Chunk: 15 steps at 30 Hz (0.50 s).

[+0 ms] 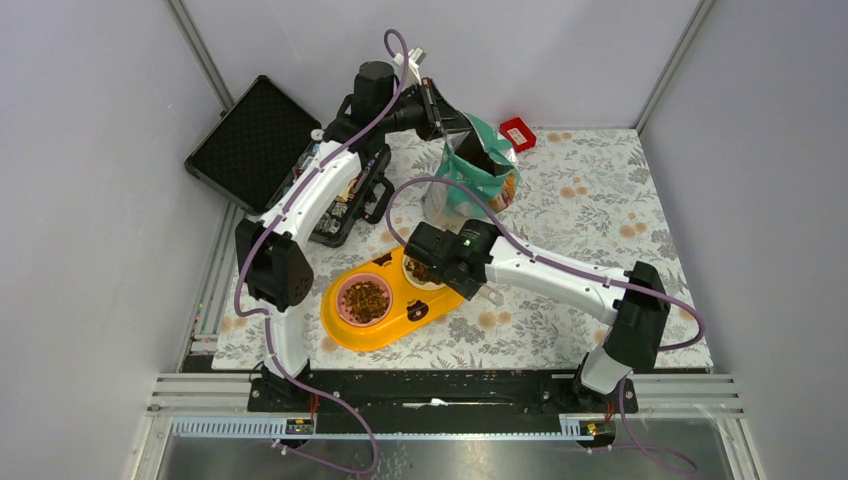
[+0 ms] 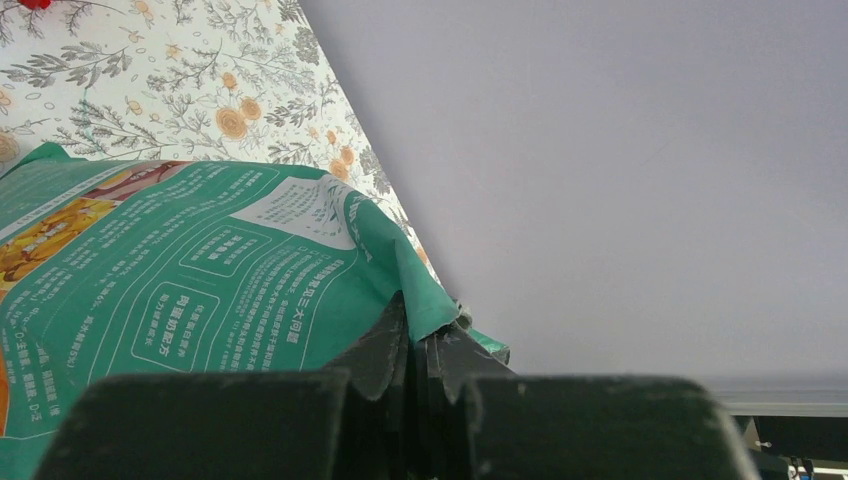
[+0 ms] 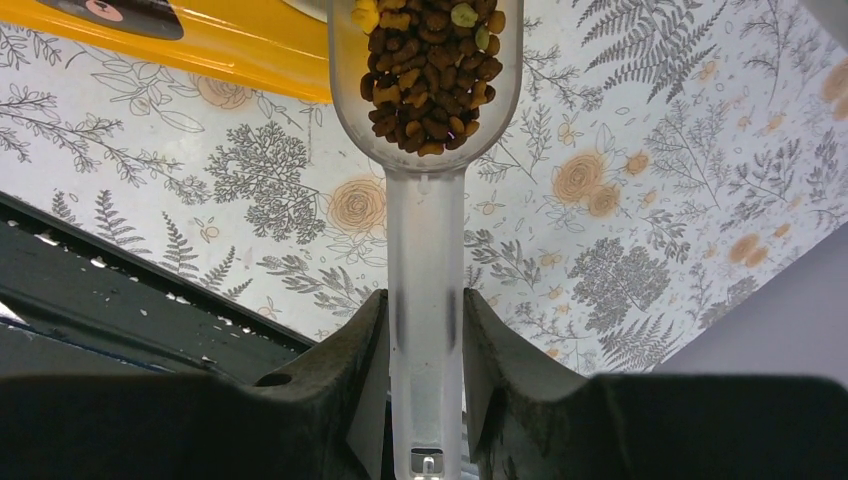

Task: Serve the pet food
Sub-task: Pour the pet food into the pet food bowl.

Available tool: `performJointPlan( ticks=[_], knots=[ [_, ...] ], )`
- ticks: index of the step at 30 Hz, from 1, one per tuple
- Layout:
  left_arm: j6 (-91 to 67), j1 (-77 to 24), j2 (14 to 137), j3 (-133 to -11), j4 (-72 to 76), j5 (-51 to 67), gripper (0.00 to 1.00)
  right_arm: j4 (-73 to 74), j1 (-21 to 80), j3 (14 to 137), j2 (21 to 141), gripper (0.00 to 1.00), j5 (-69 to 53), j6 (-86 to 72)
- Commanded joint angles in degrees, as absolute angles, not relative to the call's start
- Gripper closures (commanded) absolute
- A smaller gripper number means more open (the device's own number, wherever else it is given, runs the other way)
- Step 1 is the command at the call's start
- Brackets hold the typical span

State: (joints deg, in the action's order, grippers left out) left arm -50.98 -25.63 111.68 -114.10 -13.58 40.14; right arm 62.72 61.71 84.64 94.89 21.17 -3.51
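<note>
The teal pet-food pouch (image 1: 478, 172) stands open at the back of the floral table. My left gripper (image 1: 440, 115) is shut on its top edge; the left wrist view shows the teal film (image 2: 200, 270) pinched between the closed jaws of that gripper (image 2: 430, 335). My right gripper (image 3: 425, 310) is shut on the handle of a clear scoop (image 3: 425, 230) filled with brown pet food (image 3: 430, 70). From above, this gripper (image 1: 425, 265) hovers at the right end of the yellow double feeder (image 1: 400, 322). The feeder's pink left bowl (image 1: 364, 298) holds kibble.
An open black case (image 1: 255, 140) lies at the back left, partly under the left arm. A small red box (image 1: 517, 133) sits behind the pouch. The yellow feeder's edge (image 3: 240, 60) shows just past the scoop. A black rail (image 1: 430, 390) runs along the table's near edge.
</note>
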Motion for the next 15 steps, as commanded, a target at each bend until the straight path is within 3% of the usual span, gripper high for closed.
performJointPlan(
  ticks=[1,5,15],
  knots=[
    [-51.9,-23.8,107.0,-114.2,-5.6,40.4,1.0,64.7,61.5,86.6,94.1,1.0,25.1,-1.3],
    [-51.8,-23.8,106.9,-114.3,-5.8,40.4,1.0,71.2,62.9,93.1,96.3,1.0,29.0,-1.4],
    [-52.5,-23.7,106.6,-113.7,-4.9,40.7,1.0,70.0,63.9,91.6,98.3,1.0,28.5,-1.0]
  ],
)
